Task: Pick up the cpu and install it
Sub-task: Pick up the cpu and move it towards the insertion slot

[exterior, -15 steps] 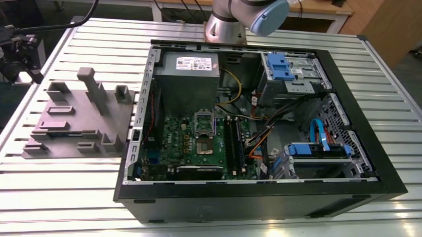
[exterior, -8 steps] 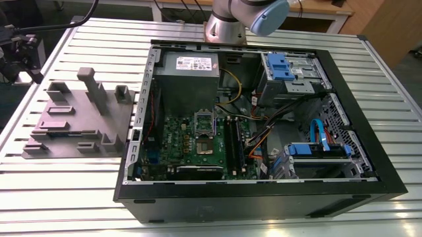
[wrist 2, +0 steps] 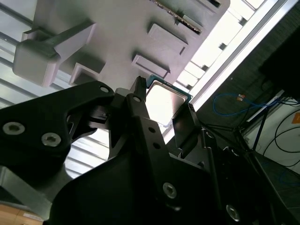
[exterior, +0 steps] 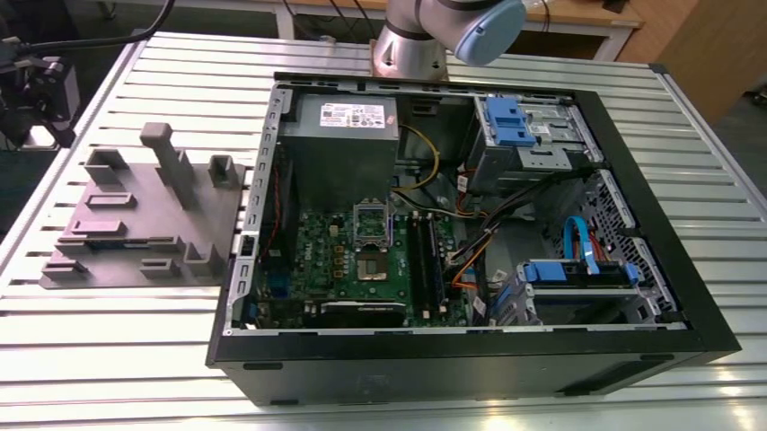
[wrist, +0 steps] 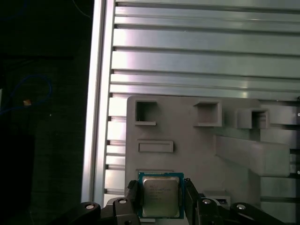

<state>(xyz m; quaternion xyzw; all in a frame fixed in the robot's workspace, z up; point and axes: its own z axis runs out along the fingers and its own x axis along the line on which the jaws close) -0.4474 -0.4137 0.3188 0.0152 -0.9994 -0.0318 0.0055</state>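
1. Over the grey tray [wrist: 187, 150], close to the tray edge that runs along the table's border: the gripper [wrist: 161, 191] has the cpu [wrist: 161, 199] clamped. One black finger [wrist: 132, 191] presses on each of two opposite sides.
2. In the first wrist view the cpu's silver lid faces the camera with a green rim around it. It sits square between the fingers, not skewed.
3. The second wrist view shows the same cpu [wrist 2: 165, 99] pinched between the fingertips, with glare on the lid and the tray surface behind it.
4. The cpu isn't touching the tray; it is held clear of it.
5. Tray features in the first wrist view:
   - a shallow rectangular outline [wrist: 156, 146] near the cpu
   - three square pockets [wrist: 146, 113] in a row further out
   - a long upright block [wrist: 253, 154] off to one side
6. In the exterior view the tray [exterior: 132, 202] lies on the slatted aluminium table [exterior: 120, 341]. It is just beside the open PC case [exterior: 480, 368], on the exterior view's left of it.
7. The case lies on its side with the motherboard [exterior: 348, 242] flat inside. The socket [exterior: 372, 267] is near the board's middle, well apart from the tray.
8. Also in the case:
   - a grey power supply [exterior: 341, 135] with a white label, at the end nearest the arm base [exterior: 414, 45]
   - blue drive brackets [exterior: 518, 121] on the exterior view's right
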